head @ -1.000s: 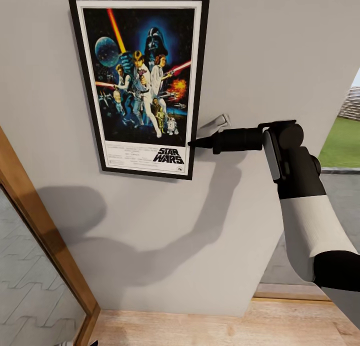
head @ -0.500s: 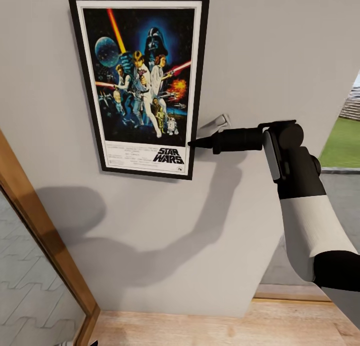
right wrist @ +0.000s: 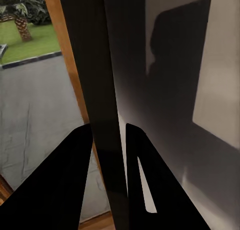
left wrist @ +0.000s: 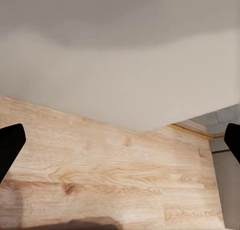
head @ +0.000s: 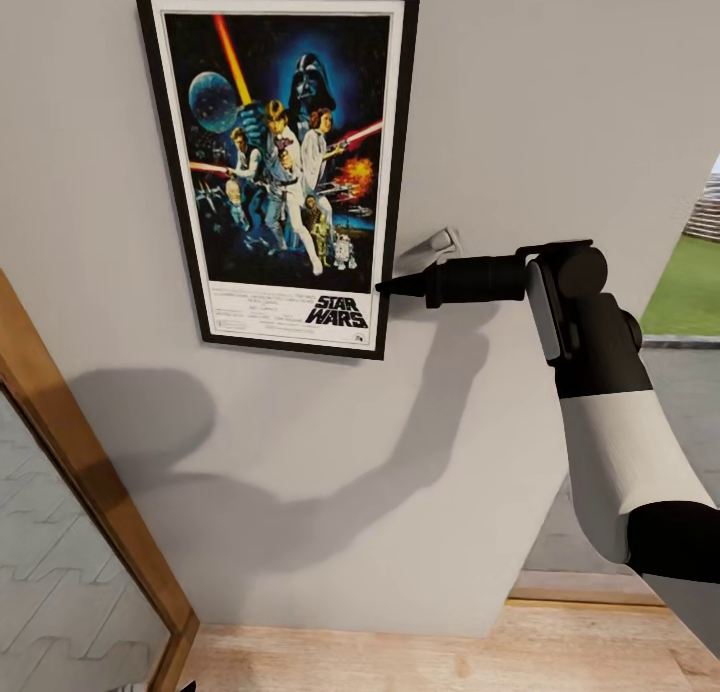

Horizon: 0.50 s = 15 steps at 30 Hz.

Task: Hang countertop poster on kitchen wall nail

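The Star Wars poster (head: 285, 162) stands upright and flat against the grey wall (head: 560, 102), with its black frame and white border in full sight. My right gripper (head: 385, 288) reaches in from the right and is shut on the poster's lower right edge. In the right wrist view the frame's dark edge (right wrist: 102, 90) runs between the two fingers of the right gripper (right wrist: 107, 127). My left gripper (left wrist: 120, 140) hangs open over the wooden floor (left wrist: 110, 175), with nothing between its fingertips (left wrist: 10, 145). The kitchen countertop is out of view, and I can see no nail.
A wooden door frame with glass (head: 90, 472) slants along the left. Wood flooring (head: 400, 657) lies at the wall's foot. To the right an opening shows grey paving and grass (head: 690, 282). A small pale fitting (head: 440, 242) sticks out of the wall just behind the right gripper.
The head view has shifted very slightly. The poster and the right gripper keep their places relative to each other.
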Tool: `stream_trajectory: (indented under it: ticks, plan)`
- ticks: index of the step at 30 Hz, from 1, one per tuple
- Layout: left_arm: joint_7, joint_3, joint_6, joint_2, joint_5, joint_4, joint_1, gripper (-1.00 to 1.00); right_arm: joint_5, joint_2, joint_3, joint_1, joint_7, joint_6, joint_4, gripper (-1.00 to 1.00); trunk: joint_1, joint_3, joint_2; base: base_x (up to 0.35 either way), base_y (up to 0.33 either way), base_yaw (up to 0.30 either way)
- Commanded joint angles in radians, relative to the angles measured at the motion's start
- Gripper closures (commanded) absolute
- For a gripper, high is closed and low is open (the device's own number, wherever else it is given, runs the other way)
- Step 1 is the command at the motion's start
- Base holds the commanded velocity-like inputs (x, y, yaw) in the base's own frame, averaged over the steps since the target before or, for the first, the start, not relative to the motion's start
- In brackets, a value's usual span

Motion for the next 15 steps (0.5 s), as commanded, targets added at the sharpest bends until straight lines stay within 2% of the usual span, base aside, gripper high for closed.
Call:
stream_trajectory:
  ticks: [1, 15]
  plan:
    - [-0.002, -0.009, -0.006, 0.000, 0.007, 0.001, -0.001, -1.00, 0.002, -0.001, 0.001, -0.001, -0.001, 0.008, 0.000, 1.00, 0.001, -0.002, -0.002, 0.002, 0.000, 0.000]
    - [-0.002, -0.009, -0.006, 0.000, 0.007, 0.001, -0.001, -1.00, 0.002, -0.001, 0.001, -0.001, -0.001, 0.007, 0.000, 1.00, 0.001, -0.002, -0.002, 0.000, 0.000, 0.000]
